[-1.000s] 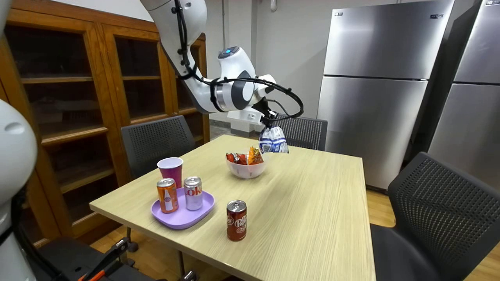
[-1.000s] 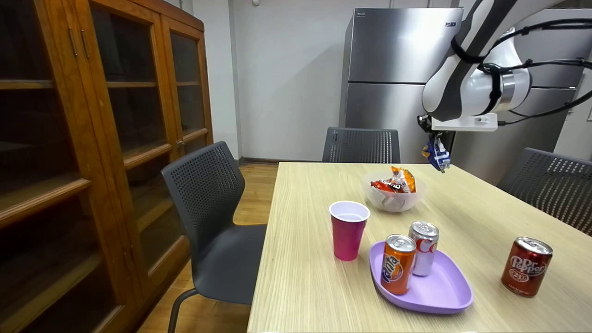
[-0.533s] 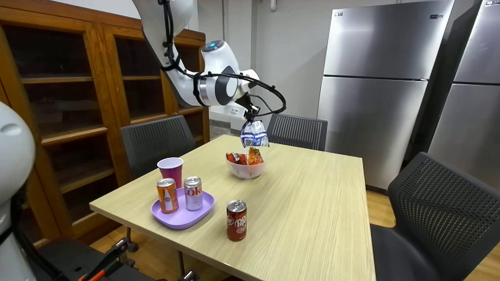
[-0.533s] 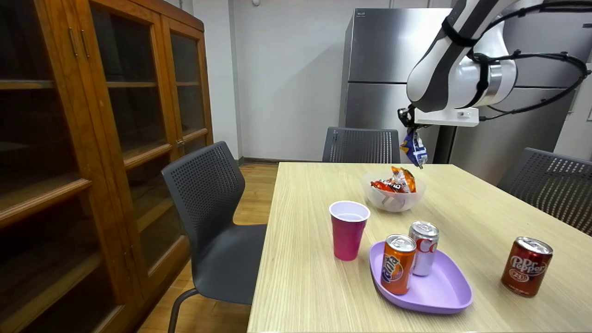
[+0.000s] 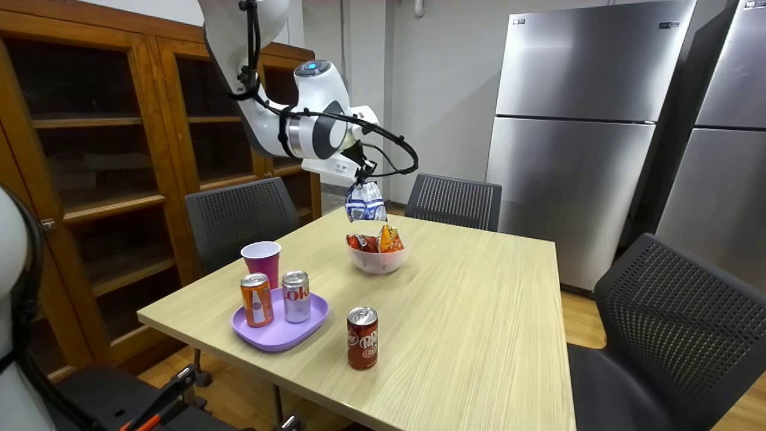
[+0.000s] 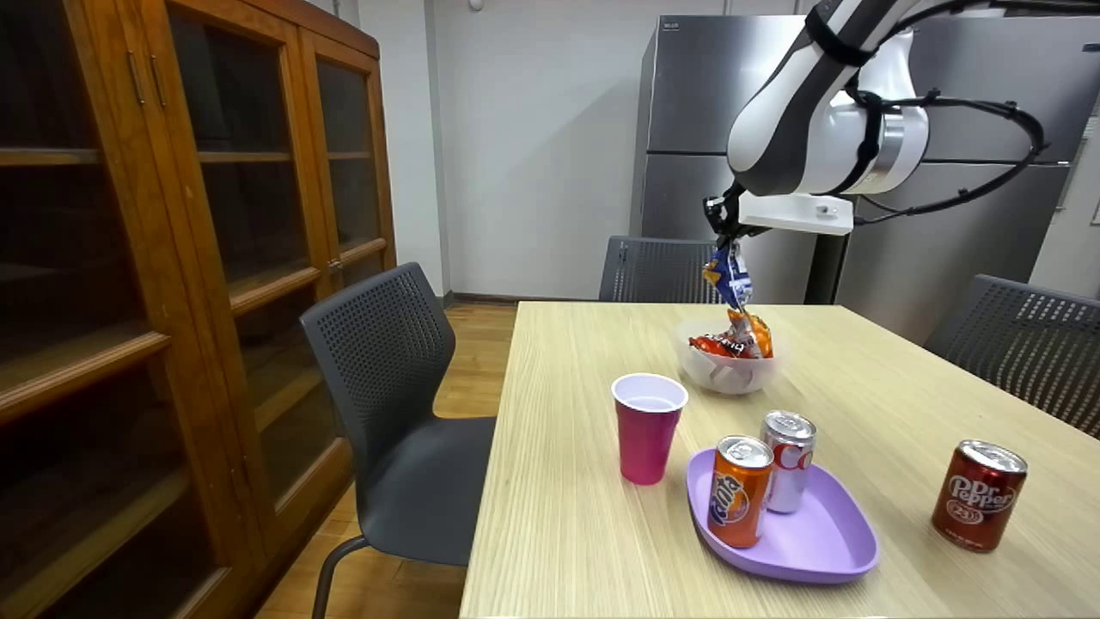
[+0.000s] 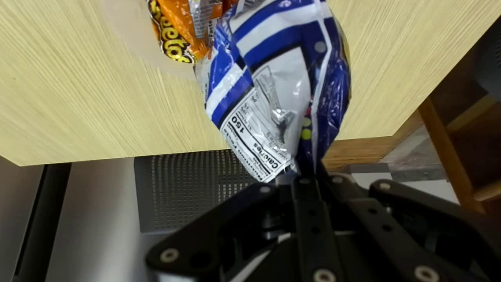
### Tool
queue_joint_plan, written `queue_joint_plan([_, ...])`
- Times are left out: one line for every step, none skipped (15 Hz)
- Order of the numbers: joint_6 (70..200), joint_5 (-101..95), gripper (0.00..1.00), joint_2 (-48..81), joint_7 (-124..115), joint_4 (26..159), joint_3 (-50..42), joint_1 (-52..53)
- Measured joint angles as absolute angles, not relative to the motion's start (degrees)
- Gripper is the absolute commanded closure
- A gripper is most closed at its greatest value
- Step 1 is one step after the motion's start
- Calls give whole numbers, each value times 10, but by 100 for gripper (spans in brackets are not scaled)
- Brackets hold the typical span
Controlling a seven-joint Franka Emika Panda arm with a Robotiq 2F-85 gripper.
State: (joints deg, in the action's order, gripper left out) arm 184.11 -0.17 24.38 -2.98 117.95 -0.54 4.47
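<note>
My gripper is shut on the top of a blue and white snack bag, which hangs down from the fingers. In both exterior views the hanging bag is above the table near the bowl. The translucent white bowl holds an orange bag, lettered like Cheetos, and red wrappers. In an exterior view the hanging bag's lower tip lines up with the top of the orange bag; whether they touch I cannot tell. The held bag partly covers the bowl in the wrist view.
On the light wooden table sits a purple tray with a Fanta can and a Coke can. Beside it stand a magenta cup and a Dr Pepper can. Dark chairs surround the table.
The arm and the hanging bag have moved left in both exterior views and risen slightly, coming over the bowl's far side. The grip on the bag stays shut. Nothing on the table has moved.
</note>
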Motion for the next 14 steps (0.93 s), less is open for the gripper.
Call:
queue_joint_plan([1840,-2,100,244,-27,1179,10,33])
queue_joint_plan([1838,-2,100,244,-23,1179,24,21])
queue_joint_plan([1837,-2,100,245,-19,1178,36,10])
queue_joint_plan([1834,-2,100,247,-14,1177,48,0])
queue_joint_plan([1831,-2,100,249,-10,1175,59,-9])
queue_joint_plan([1827,-2,100,252,-7,1172,67,-17])
queue_joint_plan([1821,-2,100,256,-5,1168,75,-23])
queue_joint_plan([1816,-2,100,260,-2,1164,81,-29])
queue_joint_plan([1811,-2,100,264,0,1159,86,-35])
queue_joint_plan([1806,-2,100,269,1,1154,90,-39])
queue_joint_plan([1802,-2,100,274,3,1149,93,-43])
queue_joint_plan([1798,-2,100,280,3,1143,96,-47])
queue_joint_plan([1794,-2,100,286,4,1137,98,-49])
queue_joint_plan([1790,-2,100,292,4,1130,98,-51])
